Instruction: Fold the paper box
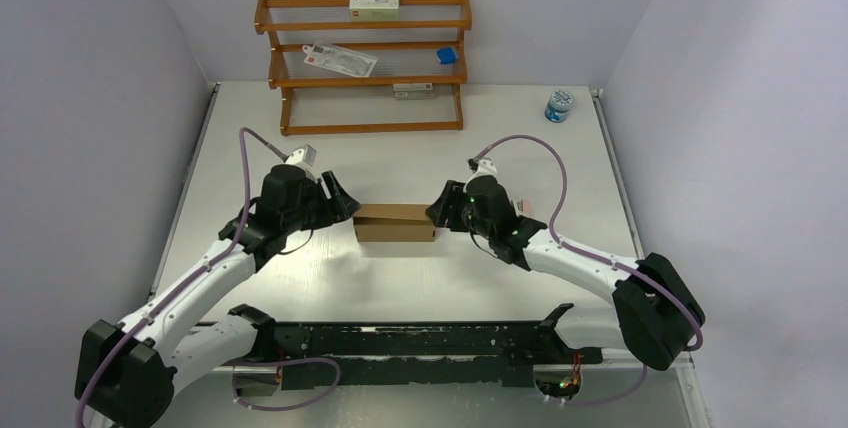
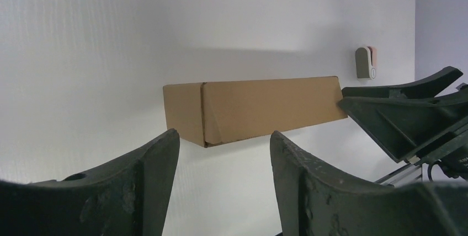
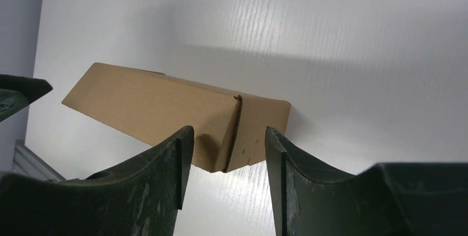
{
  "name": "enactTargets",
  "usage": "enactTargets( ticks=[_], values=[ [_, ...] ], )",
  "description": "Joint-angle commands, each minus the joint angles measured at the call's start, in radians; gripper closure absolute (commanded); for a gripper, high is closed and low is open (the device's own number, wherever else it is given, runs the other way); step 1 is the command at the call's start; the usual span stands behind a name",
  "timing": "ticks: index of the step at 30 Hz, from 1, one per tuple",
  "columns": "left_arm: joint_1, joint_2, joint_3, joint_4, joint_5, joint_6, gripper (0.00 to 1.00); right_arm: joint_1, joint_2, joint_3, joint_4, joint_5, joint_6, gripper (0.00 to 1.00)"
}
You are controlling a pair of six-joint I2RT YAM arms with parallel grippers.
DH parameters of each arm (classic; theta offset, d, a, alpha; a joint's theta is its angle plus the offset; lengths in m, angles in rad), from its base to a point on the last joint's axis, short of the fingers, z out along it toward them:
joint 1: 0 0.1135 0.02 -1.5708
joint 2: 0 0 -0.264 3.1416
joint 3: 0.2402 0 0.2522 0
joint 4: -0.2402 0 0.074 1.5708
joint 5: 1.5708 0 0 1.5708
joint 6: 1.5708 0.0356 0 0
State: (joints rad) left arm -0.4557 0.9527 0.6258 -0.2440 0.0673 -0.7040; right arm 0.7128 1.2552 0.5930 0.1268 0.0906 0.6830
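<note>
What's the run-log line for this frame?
paper box: folded nearly shut, lying on table | left gripper: open, at box's left end, holding nothing | right gripper: open, at right end, holding nothing

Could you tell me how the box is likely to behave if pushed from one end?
The box, thin brown cardboard, is probably light, so it would likely slide on the smooth table. Its long flat base suggests it won't roll. Its end seam may buckle if squeezed.

Robot lab cell, plain white walls (image 1: 90, 98) boxing my white bench (image 1: 400, 288), wooden rack (image 1: 400, 47) at its far edge
</note>
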Motion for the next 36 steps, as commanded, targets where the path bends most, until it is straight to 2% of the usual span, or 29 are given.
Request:
enactTargets(
  ticks=[1, 5, 14, 23, 32, 36],
  values=[
    [0.026, 0.038, -0.003, 0.090, 0.076, -0.005, 0.35, -0.031, -0.007, -0.007, 0.027, -0.109, -0.012, 0.46],
    [0.036, 0.070, -0.024, 0.107, 0.107, -0.008, 0.40, -0.035, 0.018, -0.033, 0.062, -0.159, -0.004, 0.48],
    [0.073, 0.052, -0.176, 0.179, 0.127, -0.031, 0.61, -0.040, 0.107, -0.122, 0.191, -0.210, 0.036, 0.53],
    [0.128, 0.082, -0.276, 0.293, 0.199, -0.052, 0.68, -0.065, 0.155, -0.149, 0.254, -0.253, 0.029, 0.61],
    [0.242, 0.076, -0.345, 0.314, 0.294, -0.047, 0.80, -0.147, 0.197, -0.203, 0.325, -0.341, -0.017, 0.75],
    [0.278, 0.088, -0.362, 0.277, 0.290, -0.040, 0.84, -0.191, 0.239, -0.232, 0.379, -0.401, -0.018, 0.83]
  ],
)
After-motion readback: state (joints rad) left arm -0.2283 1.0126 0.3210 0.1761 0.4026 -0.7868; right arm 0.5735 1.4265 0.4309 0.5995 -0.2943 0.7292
